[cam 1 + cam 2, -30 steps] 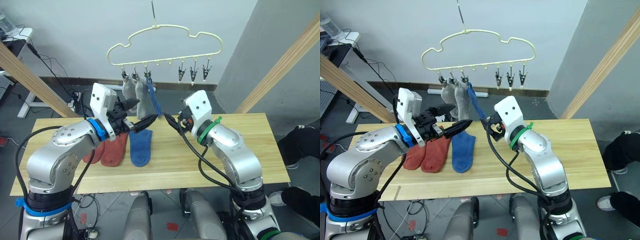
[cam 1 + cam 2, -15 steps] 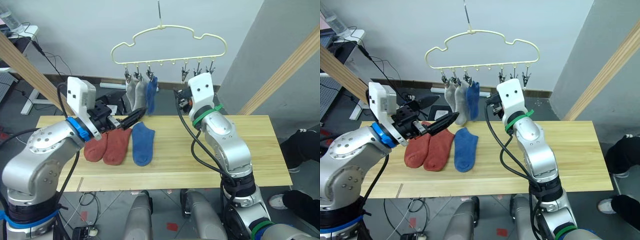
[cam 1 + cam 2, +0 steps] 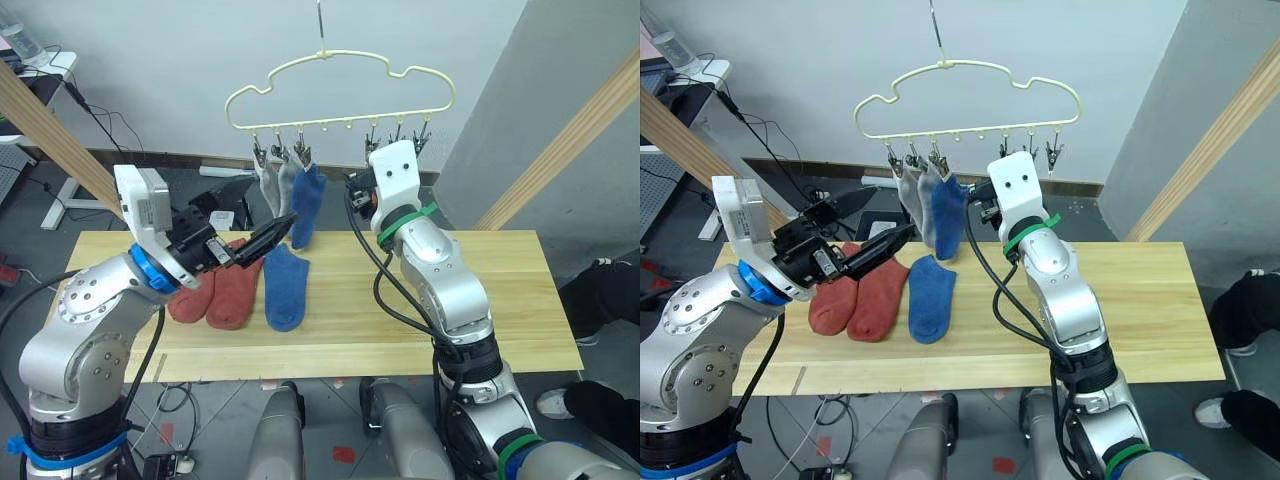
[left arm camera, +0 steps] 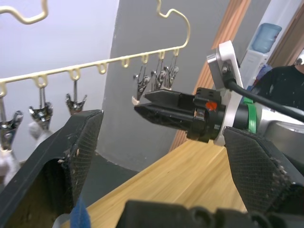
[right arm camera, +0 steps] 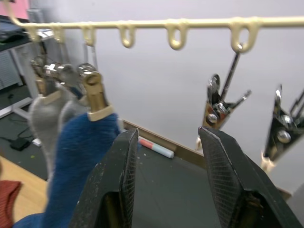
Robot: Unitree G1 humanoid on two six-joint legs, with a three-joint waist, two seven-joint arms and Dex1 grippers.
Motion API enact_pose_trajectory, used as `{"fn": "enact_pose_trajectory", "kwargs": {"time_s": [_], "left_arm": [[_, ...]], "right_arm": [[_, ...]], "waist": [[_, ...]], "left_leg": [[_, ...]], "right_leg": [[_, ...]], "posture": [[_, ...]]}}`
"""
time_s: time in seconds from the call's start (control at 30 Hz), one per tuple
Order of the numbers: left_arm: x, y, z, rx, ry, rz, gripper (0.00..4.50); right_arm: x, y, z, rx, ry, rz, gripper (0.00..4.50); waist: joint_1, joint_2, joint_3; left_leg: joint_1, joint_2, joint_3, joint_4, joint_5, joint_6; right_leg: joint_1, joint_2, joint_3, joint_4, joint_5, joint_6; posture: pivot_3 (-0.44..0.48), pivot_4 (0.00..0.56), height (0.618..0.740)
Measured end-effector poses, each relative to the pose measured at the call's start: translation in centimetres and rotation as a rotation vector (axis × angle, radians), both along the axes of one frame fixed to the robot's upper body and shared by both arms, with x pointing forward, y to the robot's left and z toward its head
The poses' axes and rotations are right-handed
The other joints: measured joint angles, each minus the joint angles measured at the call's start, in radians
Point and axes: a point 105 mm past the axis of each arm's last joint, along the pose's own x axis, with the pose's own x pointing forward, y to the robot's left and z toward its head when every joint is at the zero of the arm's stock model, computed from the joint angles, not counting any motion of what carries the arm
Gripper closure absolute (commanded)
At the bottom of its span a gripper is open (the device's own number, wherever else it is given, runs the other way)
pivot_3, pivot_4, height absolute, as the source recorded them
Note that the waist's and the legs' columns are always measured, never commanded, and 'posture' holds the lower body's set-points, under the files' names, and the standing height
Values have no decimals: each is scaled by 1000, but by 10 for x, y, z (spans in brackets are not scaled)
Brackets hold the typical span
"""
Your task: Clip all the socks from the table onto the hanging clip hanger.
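Note:
The pale-yellow clip hanger [image 3: 321, 52] hangs above the table's far edge. Two light grey socks [image 3: 270, 190] and one blue sock [image 3: 305, 205] hang from its left clips. Three free clips [image 5: 216, 107] hang further right. On the table [image 3: 480, 300] lie two rust-red socks [image 3: 235, 290] and a blue sock [image 3: 285, 288] side by side. My left gripper [image 3: 895, 210] is open and empty, raised over the red socks, just left of the hanging blue sock. My right gripper [image 5: 168, 133] is open and empty, just right of that sock, below the hanger's bar [image 5: 204, 22].
Slanted wooden poles stand at the left [image 3: 50, 130] and right [image 3: 560, 150] of the table. Cables and a white desk [image 3: 40, 70] lie on the floor beyond the far left. The table's right half is bare wood.
A second ago the blue sock was stretched slantwise from its clip to the grippers; now it hangs free. The right gripper has risen to the hanger. The left arm has drawn back leftward.

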Motion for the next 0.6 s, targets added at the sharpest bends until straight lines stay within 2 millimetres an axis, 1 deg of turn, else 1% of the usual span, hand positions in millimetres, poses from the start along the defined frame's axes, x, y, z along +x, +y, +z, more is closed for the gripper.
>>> {"fn": "enact_pose_trajectory", "kwargs": {"time_s": [0.13,0.17,0.3,0.43,0.6], "left_arm": [[2,3,-2,7,-3,15,0],[2,3,-2,8,-5,16,0],[3,3,-2,4,-3,24,0],[4,3,-3,6,1,28,0],[5,1,-5,7,9,20,0]], "right_arm": [[5,-6,8,11,-29,-42,2385],[6,-7,9,11,-32,-46,2385],[7,-9,11,16,-39,-61,2385],[8,-11,21,30,-66,-74,2385],[12,-8,17,31,-51,-78,2385]], "waist": [[0,0,0],[0,0,0],[0,0,0],[0,0,0],[0,0,0]], "left_leg": [[0,0,0,0,0,0],[0,0,0,0,0,0],[0,0,0,0,0,0],[0,0,0,0,0,0],[0,0,0,0,0,1]], "right_leg": [[0,0,0,0,1,-2],[0,0,0,0,2,-4],[0,0,0,0,3,-4],[0,0,0,1,3,-4],[0,0,0,1,3,-5]], "posture": [[54,300,740],[54,303,740],[55,303,740],[55,303,740],[48,303,740]]}}
